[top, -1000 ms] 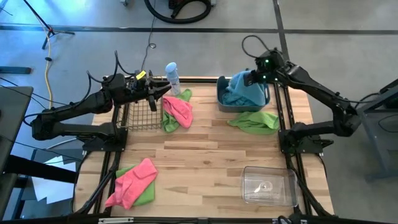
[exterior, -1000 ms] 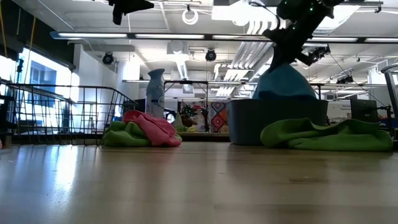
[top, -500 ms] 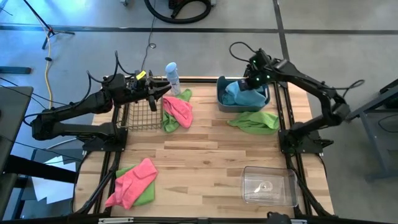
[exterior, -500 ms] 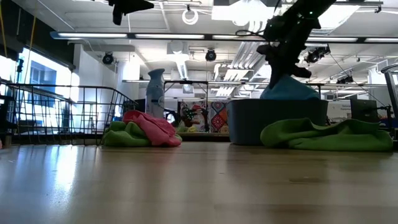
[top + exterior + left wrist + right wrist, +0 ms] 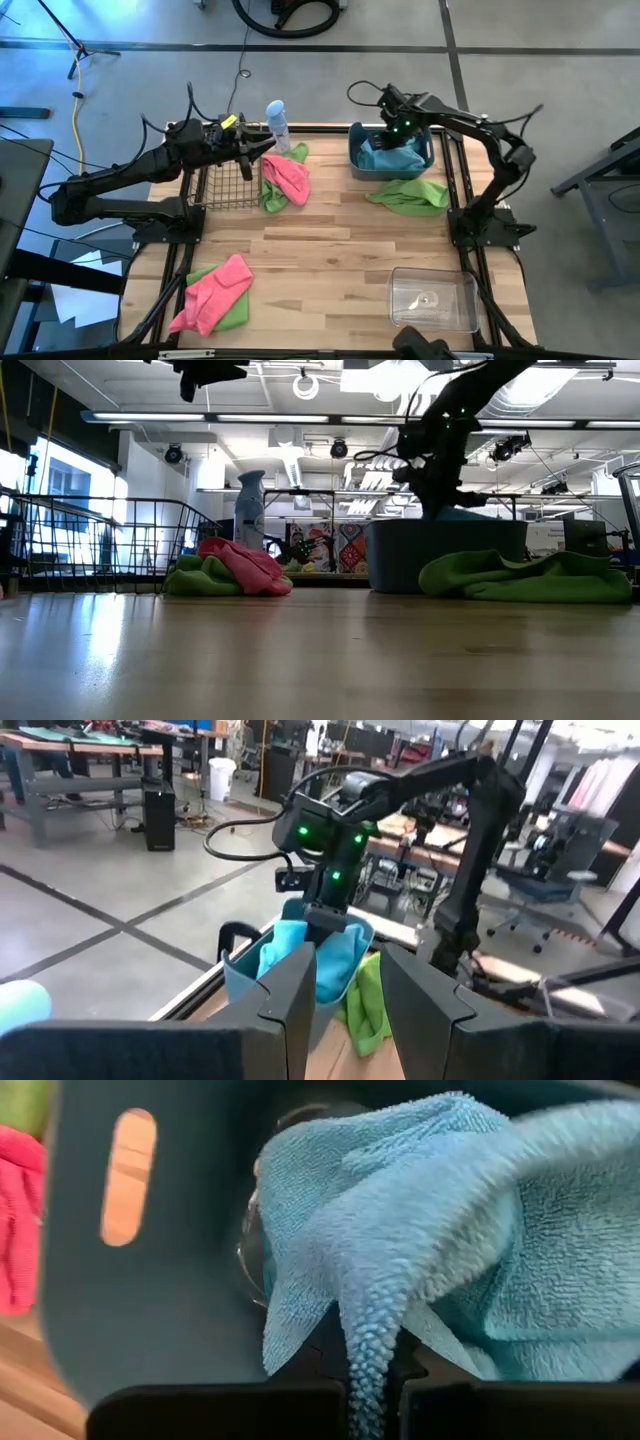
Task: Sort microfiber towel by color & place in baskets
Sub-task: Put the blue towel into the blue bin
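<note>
Fuzzy teal cloth bunches in our smooth grey-blue tub, our right hand clamped on a looped-pile fold; left hand apart.

Both arms showing matte black w/ black cables looping off; green LEDs glowing just behind right gripper; yellow tag behind left gripper.

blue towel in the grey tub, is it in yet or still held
Both: the blue towel is down inside the grey-blue tub, but the right gripper grips a fold of it.
</note>
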